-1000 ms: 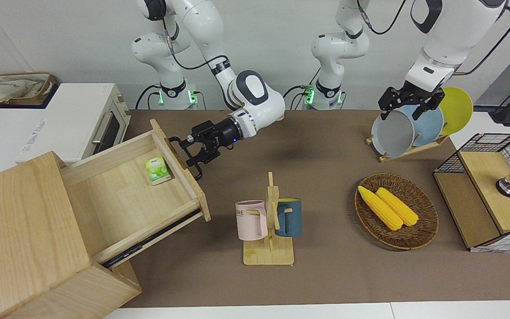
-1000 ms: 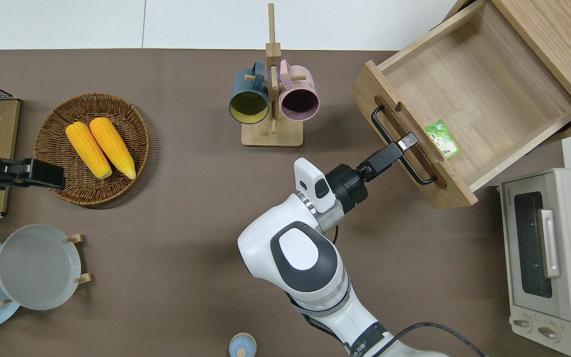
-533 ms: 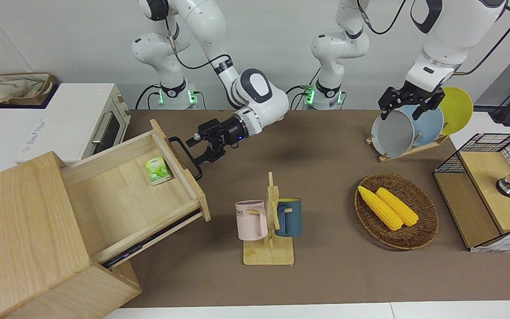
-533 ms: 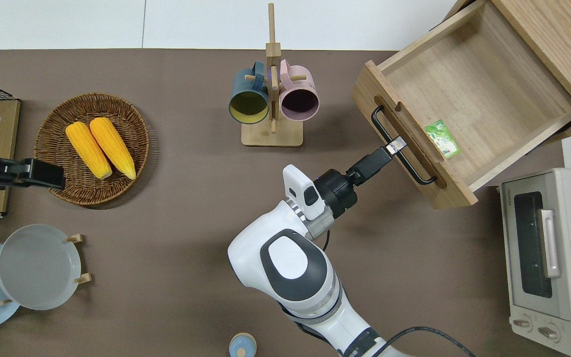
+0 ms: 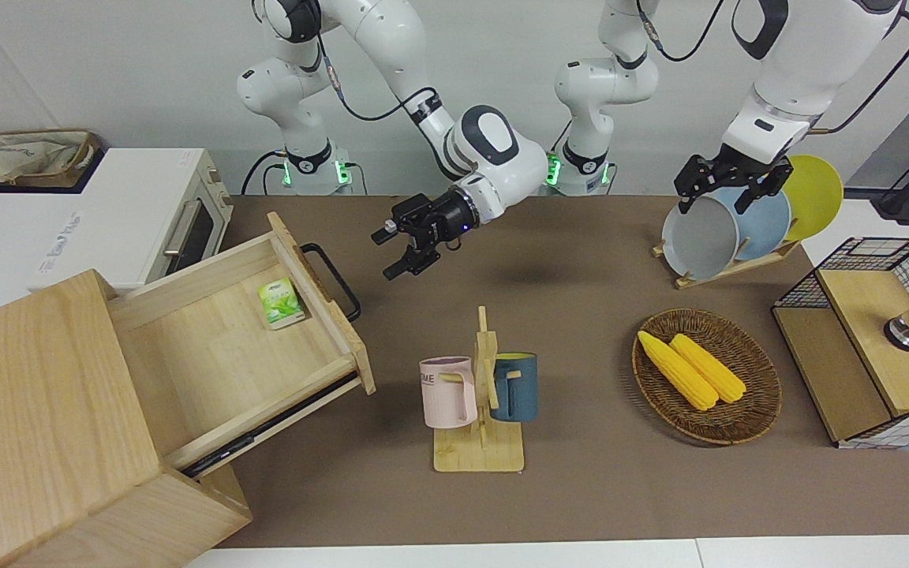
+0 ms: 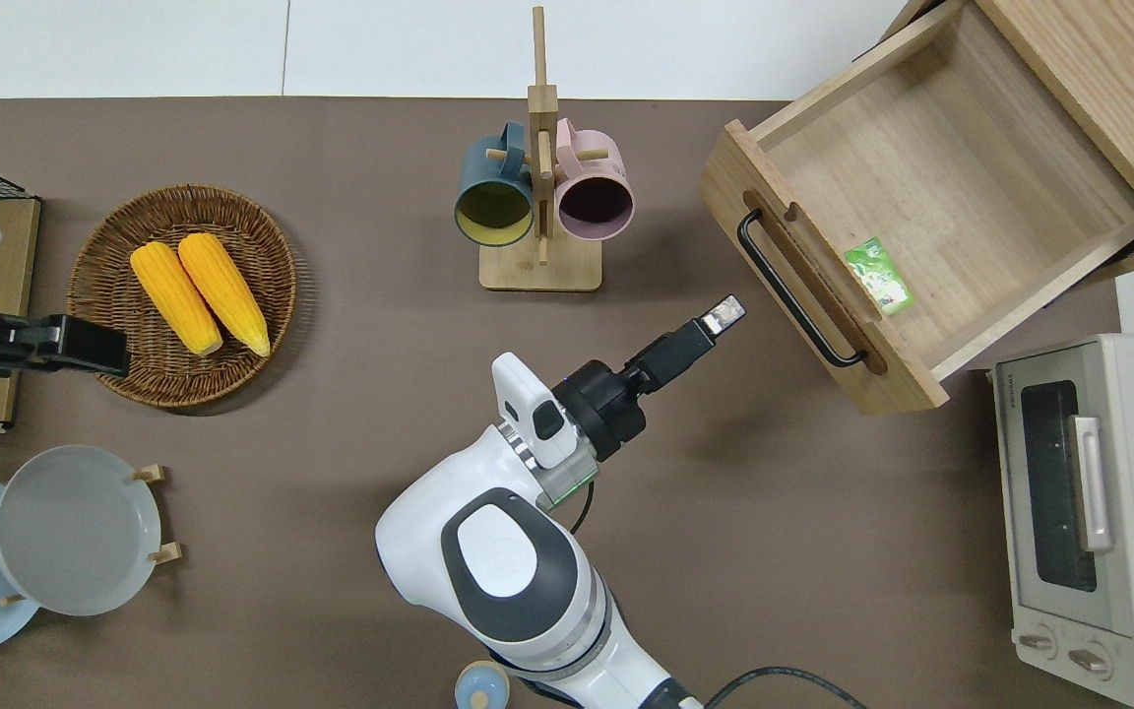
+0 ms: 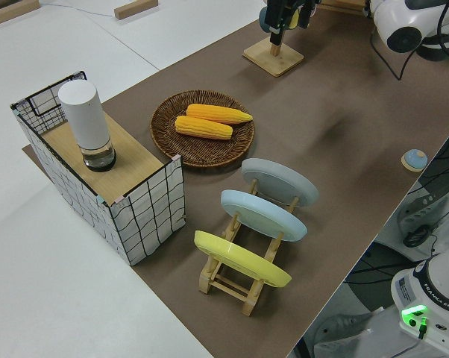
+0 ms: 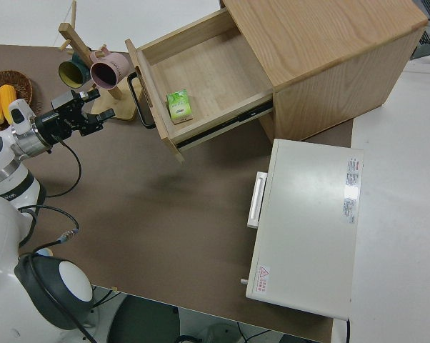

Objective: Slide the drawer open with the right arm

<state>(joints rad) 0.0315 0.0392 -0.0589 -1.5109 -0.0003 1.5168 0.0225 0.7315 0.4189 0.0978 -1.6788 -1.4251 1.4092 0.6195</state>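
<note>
**Hovering clear of the handle, drawer wide open**

Hanging over bare brown counter, the right pincer sits near the drawer's front, apart from it, with a clear strip of counter showing between its tips and the black bar handle. Its two fingers are spread, with nothing between them. The right arm reaches in from the robots' edge and points the pincer toward the drawer.

And the drawer itself? Pulled far out of the pale wood cabinet at the right arm's end of the counter, its inside open to view from above. A small green packet lies inside, close against the front panel. The white toaster oven stands just beside the drawer, nearer to the robots.

Toward the middle of the counter, the mug rack with a blue and a pink mug stands farther from the robots than the pincer.

The left arm is parked.
</note>
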